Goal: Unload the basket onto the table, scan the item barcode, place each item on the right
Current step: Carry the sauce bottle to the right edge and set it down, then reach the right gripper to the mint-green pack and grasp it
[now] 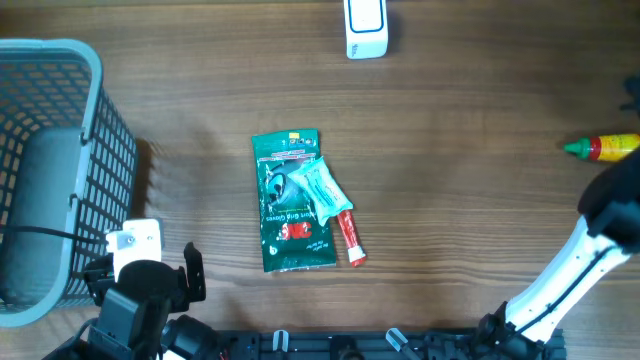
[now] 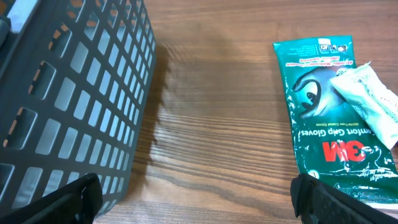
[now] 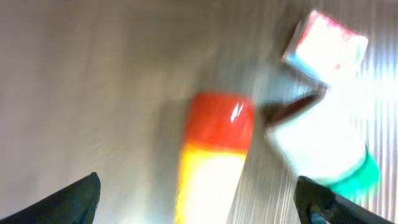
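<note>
Step in hand, as we judge it: item pick-up. The right claw [image 3: 199, 194] stands apart, empty, near the red-and-yellow plastic bottle with green cap [image 1: 606, 147] at the right edge of the table [image 1: 460, 210]. The left claw [image 2: 199, 202] is apart, empty. The next move calls for closing on another item and presenting its barcode to the white box scanner [image 1: 365, 28].

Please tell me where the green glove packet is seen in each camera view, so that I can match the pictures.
Overhead: the green glove packet lies near the middle of the table.
Left wrist: it is at the right edge, its print upside down.
Right wrist: not in it; the picture is blurred.
Shared landmark: the white pouch lying on the packet, also seen in the left wrist view.
</note>
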Motion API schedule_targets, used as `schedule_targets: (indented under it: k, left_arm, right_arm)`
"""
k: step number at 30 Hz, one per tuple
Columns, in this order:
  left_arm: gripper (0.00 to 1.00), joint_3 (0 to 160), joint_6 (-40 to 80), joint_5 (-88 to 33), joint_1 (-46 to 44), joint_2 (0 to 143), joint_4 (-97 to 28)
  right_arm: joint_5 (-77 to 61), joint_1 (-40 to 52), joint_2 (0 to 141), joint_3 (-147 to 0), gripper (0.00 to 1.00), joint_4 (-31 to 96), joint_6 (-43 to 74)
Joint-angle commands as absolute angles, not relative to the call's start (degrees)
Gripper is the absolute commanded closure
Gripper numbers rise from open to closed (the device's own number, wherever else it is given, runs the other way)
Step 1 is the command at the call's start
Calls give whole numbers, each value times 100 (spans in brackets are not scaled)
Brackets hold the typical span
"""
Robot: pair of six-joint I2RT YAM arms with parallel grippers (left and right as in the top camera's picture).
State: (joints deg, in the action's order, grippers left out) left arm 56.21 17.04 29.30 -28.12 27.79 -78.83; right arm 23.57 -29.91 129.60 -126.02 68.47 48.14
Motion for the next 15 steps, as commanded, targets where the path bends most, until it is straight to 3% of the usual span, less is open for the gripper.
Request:
schedule_targets:
  k: [1,4,6,10,15]
  left_arm:
    - [0,5631,1710,2947,-2812,2753,-7874]
    - [0,5631,1710,2947,-2812,2753,-7874]
    - [0,5631,1710,2947,-2812,2753,-7874]
    - [0,5631,1710,2947,-2812,2753,-7874]
    - [0,5631,1710,2947,-2812,2753,-7874]
  right_arm:
    - [97,-2526,11813,-12879,0,7212,5389]
    - [-1914,-1796,11662,-12879,0,7430,4025]
    - [-2799,-1138,11681,-12805,0,7662,2482]
    - [-2375,281,11690,-12444,0,8530,921]
    - [-1052,2405,11690,-11330,0,8062,1251]
